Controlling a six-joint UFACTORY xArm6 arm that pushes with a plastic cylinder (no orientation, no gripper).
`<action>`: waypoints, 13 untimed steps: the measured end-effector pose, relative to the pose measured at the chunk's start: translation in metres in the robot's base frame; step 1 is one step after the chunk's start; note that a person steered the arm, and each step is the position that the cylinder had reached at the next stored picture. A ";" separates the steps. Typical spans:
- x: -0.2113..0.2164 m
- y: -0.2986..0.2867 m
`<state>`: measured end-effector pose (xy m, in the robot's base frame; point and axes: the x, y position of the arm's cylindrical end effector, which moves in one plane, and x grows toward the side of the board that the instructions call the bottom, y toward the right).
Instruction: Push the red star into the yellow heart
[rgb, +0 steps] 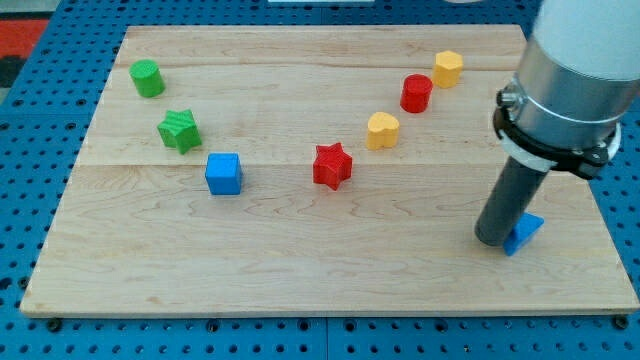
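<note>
my tip (497, 240) beside blue block (524, 232), seemingly touching | red star (332, 165) just left of yellow heart (382, 129) | no hand

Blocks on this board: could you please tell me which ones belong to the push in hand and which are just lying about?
In the job:
red star
yellow heart
my tip

Lying about:
red cylinder
yellow hexagon
green cylinder
green star
blue cube
blue block, touching my tip

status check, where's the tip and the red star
My tip at view's lower right, against blue block. Red star untouched, just lower-left of yellow heart. Nothing between them.
</note>
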<state>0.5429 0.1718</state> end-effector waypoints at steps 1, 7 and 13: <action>-0.043 -0.003; -0.090 -0.032; -0.021 -0.129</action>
<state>0.5215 0.0432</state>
